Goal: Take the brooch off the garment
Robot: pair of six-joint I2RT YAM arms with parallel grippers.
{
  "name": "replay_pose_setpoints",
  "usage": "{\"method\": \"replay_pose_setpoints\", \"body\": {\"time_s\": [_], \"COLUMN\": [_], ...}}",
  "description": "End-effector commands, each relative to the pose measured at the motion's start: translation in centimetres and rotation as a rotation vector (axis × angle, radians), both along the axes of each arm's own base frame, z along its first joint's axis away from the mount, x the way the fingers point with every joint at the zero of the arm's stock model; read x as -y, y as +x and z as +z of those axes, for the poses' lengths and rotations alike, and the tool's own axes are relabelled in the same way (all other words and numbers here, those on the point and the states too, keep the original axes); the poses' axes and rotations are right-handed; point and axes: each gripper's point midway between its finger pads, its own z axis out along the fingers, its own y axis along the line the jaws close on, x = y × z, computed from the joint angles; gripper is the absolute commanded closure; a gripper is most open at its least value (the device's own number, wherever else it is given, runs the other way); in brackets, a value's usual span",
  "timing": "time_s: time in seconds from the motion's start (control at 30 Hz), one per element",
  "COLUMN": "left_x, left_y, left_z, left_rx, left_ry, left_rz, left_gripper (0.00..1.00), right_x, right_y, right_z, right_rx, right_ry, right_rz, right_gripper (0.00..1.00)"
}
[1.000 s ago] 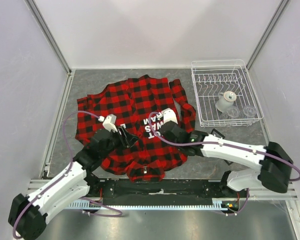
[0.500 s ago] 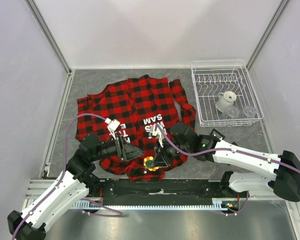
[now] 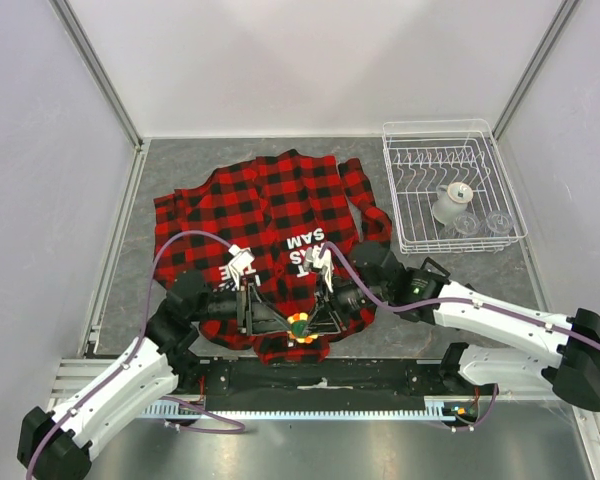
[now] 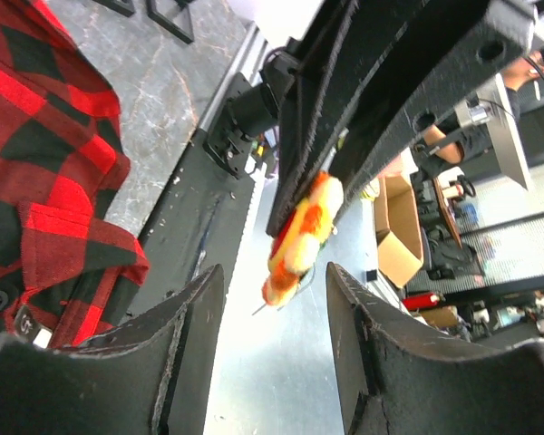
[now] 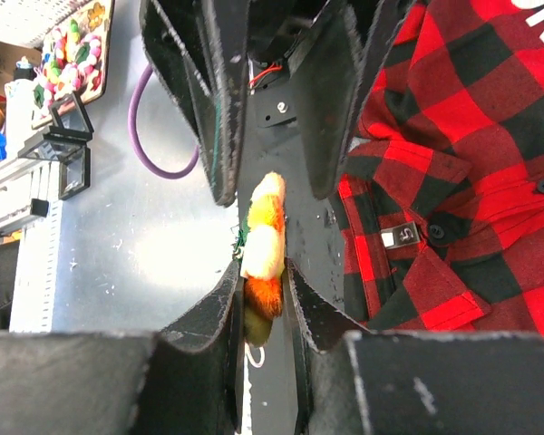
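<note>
— What has the right end effector [image 5: 261, 290] got?
— The brooch [image 5: 265, 245]. Both fingers pinch its orange lower end, and the yellow part sticks out past the tips.
— And the left end effector [image 5: 272, 192]?
— It faces the right one, jaws spread either side of the brooch's top.
— The garment [image 5: 453, 181]?
— Off to the right, apart from the brooch, with collar buttons and size label [image 5: 401, 237] showing.

The shirt [image 3: 270, 205] lies flat on the table [image 3: 180, 160], left of centre, with its collar [image 3: 288, 347] toward the near edge. The rack [image 3: 392, 180] stands at the far right, near one sleeve. A cup [image 3: 450, 203] and two glasses [image 3: 465, 225] are in the near part of the rack. The brooch [image 3: 299, 327] is above the collar, between the fingers [image 5: 222, 313] of the right gripper [image 3: 314, 322]. The left gripper [image 3: 283, 322] is just left of the brooch.
</note>
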Motion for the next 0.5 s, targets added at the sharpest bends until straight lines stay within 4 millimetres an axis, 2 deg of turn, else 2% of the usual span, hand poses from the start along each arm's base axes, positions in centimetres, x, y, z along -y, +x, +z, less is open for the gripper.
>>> {"method": "replay_pose_setpoints", "body": {"time_s": [0.0, 0.3, 0.47], "left_x": [0.06, 0.57, 0.92], "left_y": [-1.83, -1.52, -1.13], "left_z": [1.85, 2.28, 2.04], "left_rx": [0.048, 0.046, 0.033], "left_ry": [-0.097, -0.115, -0.106], "left_rz": [-0.116, -0.121, -0.124], "left_gripper": [0.44, 0.46, 0.6], "right_x": [-0.34, -0.81, -1.08], "right_y": [0.49, 0.39, 0.38], "right_z": [1.36, 1.33, 1.08], "right_rx": [0.013, -0.024, -0.04], "right_ry": [0.065, 0.083, 0.083], "right_rz": [0.003, 0.016, 0.023], "right_gripper": [1.0, 1.0, 1.0]}}
